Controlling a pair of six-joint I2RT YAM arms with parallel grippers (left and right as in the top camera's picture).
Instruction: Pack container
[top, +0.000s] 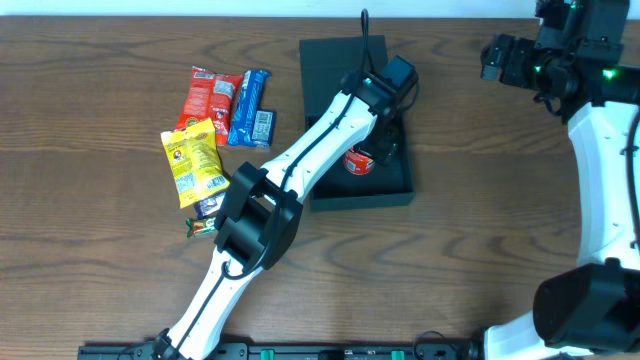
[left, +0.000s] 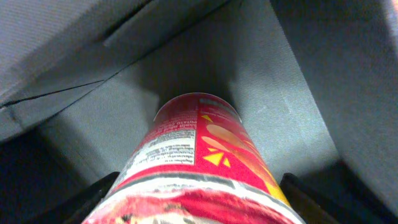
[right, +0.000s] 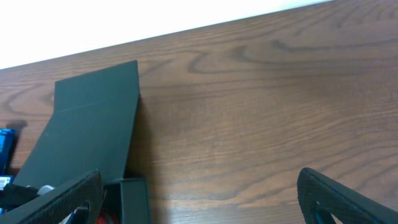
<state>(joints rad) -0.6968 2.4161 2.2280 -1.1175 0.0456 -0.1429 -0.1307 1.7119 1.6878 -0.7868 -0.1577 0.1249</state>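
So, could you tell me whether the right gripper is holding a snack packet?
No, the right gripper is open, with only bare table showing between its fingers.

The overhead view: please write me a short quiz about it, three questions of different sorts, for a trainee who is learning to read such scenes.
1. True or false: the red can is inside the black box.
2. Which snack lies nearest to the box? A the yellow packet; B the blue packet; C the red packet.
3. Fill in: the ___ gripper is open and holds nothing.

Key
1. True.
2. B.
3. Right: the right gripper is off to the side of the box, with its fingers wide apart.
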